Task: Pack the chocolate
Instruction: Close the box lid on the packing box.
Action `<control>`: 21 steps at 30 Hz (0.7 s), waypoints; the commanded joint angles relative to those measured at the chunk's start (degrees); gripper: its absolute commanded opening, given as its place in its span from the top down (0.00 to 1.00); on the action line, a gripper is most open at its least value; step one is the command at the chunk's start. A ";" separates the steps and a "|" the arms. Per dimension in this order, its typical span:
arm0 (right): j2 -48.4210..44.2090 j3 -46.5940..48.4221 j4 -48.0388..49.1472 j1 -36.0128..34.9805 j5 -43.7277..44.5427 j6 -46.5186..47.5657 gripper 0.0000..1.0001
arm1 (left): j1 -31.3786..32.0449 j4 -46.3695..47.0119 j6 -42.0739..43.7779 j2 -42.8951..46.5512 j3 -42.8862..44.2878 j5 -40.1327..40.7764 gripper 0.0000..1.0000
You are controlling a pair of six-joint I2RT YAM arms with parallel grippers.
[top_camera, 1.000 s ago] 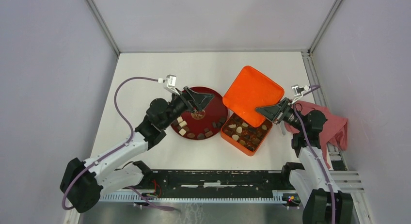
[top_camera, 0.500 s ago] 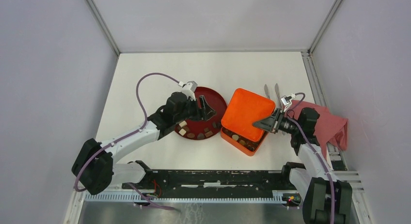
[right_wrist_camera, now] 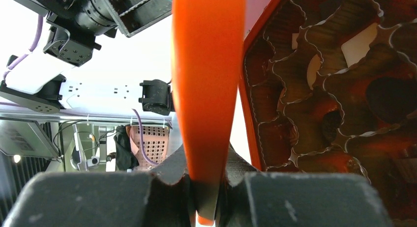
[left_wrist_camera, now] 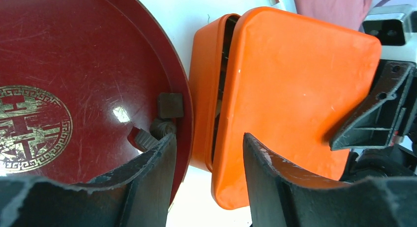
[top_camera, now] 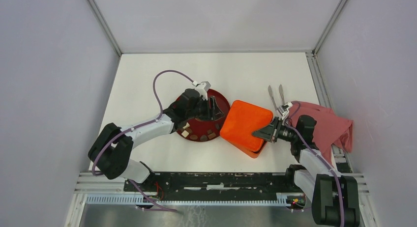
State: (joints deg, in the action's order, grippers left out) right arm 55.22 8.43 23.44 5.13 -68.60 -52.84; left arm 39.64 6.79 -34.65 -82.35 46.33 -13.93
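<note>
**Lid almost down, chocolate still on the plate**

Your chocolate (top_camera: 198,135) is split. A row of pieces lies along the near rim of the red plate (top_camera: 220,97), and the rest sit in the paper cups of the orange box (left_wrist_camera: 204,89). A second ago the orange lid (top_camera: 244,125) stood tilted open. It now lies nearly flat over the box, skewed, with a gap showing on the plate side. The right gripper (top_camera: 262,133) pinches the lid's edge, pads tight on either face. Your left gripper (left_wrist_camera: 209,141) has swung in over the plate's rim beside the box, jaws spread and holding nothing. I judge that seating the lid now would leave the plate's pieces unpacked.
</note>
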 commanded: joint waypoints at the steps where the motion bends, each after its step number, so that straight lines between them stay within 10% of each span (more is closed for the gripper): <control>1: -1.28 1.06 -1.07 -0.20 0.31 1.25 1.00 | 0.17 1.56 2.75 -2.98 3.01 -1.50 0.43; 21: 0.82 3.08 -3.65 1.20 4.90 1.52 1.00 | 0.81 7.60 0.29 -3.22 -0.35 -3.02 0.39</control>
State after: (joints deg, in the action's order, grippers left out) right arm 56.07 11.18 15.75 6.04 -63.96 -48.82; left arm 39.75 10.22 -34.65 -85.86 46.52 -15.59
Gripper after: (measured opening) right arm 0.167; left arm 0.613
